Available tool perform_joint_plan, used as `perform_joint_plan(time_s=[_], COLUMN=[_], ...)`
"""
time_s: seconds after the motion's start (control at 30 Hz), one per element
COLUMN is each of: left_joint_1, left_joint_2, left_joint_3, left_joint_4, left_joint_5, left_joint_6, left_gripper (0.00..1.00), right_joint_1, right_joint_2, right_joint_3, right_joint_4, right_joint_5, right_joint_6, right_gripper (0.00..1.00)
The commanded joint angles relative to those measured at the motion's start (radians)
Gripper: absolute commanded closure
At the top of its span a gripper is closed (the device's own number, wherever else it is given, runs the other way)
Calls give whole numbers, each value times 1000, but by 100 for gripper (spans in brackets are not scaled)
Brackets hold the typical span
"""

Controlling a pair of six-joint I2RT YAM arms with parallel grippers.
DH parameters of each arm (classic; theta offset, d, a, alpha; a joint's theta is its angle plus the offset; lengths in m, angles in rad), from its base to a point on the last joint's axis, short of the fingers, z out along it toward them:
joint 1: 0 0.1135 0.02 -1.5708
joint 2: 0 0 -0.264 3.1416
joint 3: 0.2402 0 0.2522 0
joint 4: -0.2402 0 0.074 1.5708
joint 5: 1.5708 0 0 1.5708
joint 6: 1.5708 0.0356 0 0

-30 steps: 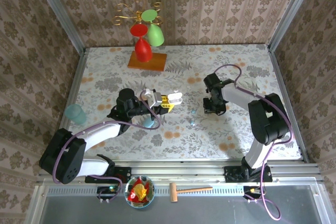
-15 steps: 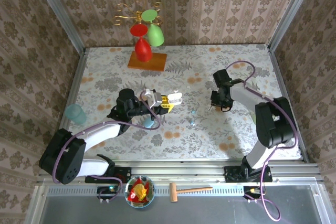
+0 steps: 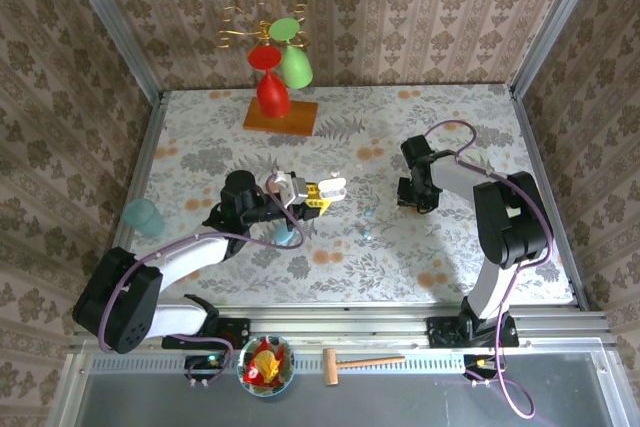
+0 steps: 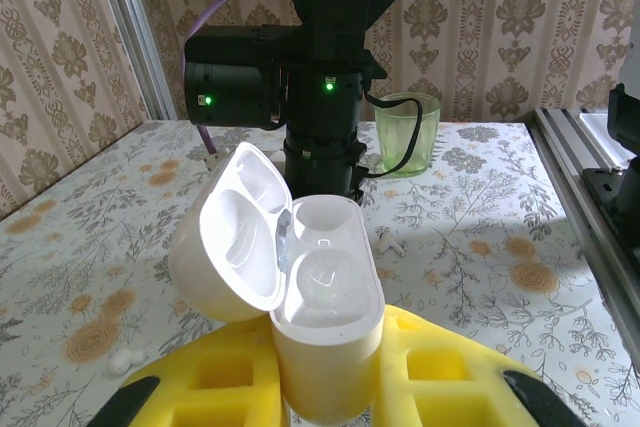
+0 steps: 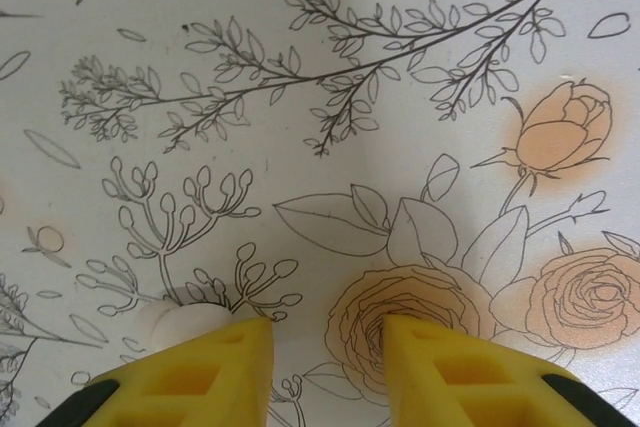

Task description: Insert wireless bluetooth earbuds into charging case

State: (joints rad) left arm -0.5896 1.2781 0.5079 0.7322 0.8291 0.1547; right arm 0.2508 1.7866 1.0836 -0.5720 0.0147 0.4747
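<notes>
Change is seen at the right pincer. Its yellow fingers have been moved a little further apart than a second ago, and the arm has been shifted a little over the bench. Only bare bench is seen between the fingers. A small white earbud lies on the bench at the outer side of one finger and is partly hidden by it, so it is not held. The left pincer is clamped on the white charging case, which is held up with its lid open. Both cups look empty. It is judged that nothing has been put in yet. The earbud must first be caught between the right fingers.
</notes>
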Motion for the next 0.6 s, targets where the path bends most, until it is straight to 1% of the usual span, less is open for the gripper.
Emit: perform_joint_plan(time_s=[0.0,0.1,0.17,0.27,0.4,0.57], left_joint_1=[-3,-3,-4,-3,-4,-4], left_joint_2=[-13,-13,-17,-20,-16,-3], left_joint_3=[6,7,8,9,12,21], left_joint_4=[3,0,-4,-7,-7,-3], left_joint_5=[10,12,12,11,13,25], left_joint_6=[26,25,26,27,30,29], left_gripper=[92,92,92,92,92,92], right_joint_1=[8,10,5,-13,-22,-20], right_joint_2=[-81,-165,-225,-281,-308,-290], right_joint_3=[-21,-66,-109,-168,-233,-265], right_joint_4=[-9,-8,-15,-62,-99,-86], right_joint_5=[8,61,116,161,162,113], right_joint_6=[-14,3,25,74,119,130], right_gripper=[64,58,49,42,43,56])
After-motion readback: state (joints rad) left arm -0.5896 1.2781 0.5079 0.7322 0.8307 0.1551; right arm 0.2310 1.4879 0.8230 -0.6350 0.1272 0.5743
